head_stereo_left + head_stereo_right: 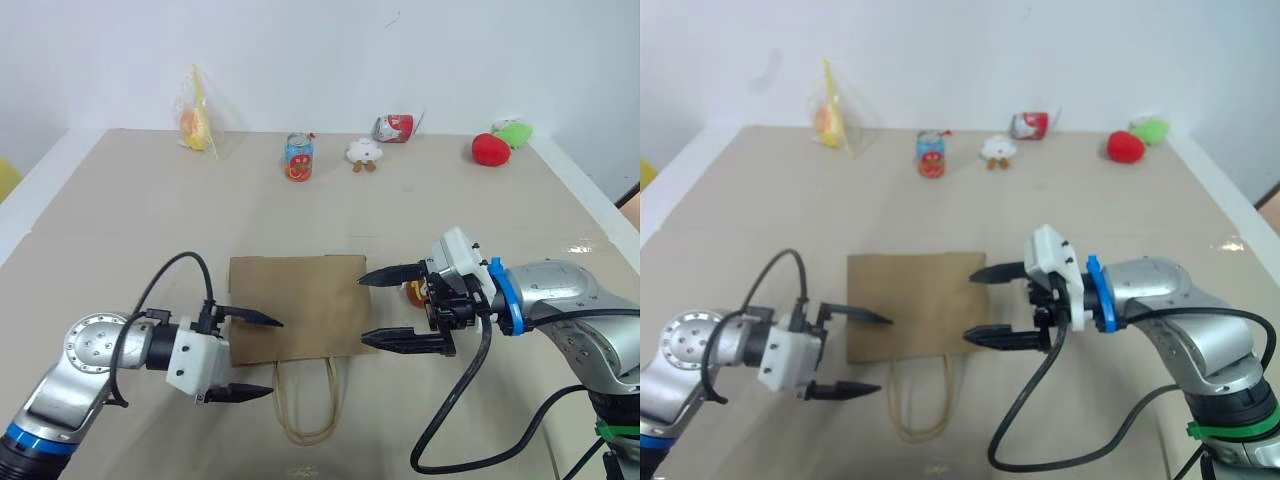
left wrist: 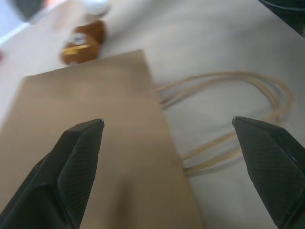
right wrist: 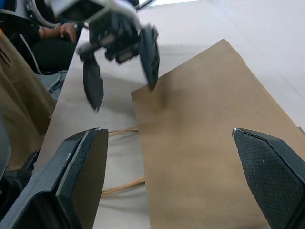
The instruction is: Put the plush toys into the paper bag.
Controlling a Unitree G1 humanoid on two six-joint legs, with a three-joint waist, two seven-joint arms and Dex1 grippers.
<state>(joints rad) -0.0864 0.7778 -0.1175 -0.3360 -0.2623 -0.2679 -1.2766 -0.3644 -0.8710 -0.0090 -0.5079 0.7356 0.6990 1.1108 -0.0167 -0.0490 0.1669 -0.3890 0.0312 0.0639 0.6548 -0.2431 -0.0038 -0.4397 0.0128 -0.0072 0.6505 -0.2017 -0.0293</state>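
Observation:
The brown paper bag [image 1: 295, 308] lies flat on the table, its cord handles [image 1: 305, 410] toward me. My left gripper [image 1: 275, 357] is open at the bag's near left corner, one fingertip over the paper and the other off it. My right gripper [image 1: 362, 310] is open at the bag's right edge, pointing left. A brown plush toy with yellow on its face [image 2: 81, 43] lies just past the bag's right side, mostly hidden behind my right gripper [image 3: 167, 130] in the eye views. A pale rounded shape [image 2: 95, 5] beside it is too blurred to name.
Along the table's far edge stand a yellow plastic pouch [image 1: 197, 125], an upright can [image 1: 298, 157], a small white plush with brown feet [image 1: 364, 152], a tipped red-and-white can [image 1: 393, 127], and a red plush [image 1: 490, 148] and a green plush [image 1: 513, 132]. A person's hand [image 3: 66, 31] rests beyond the table.

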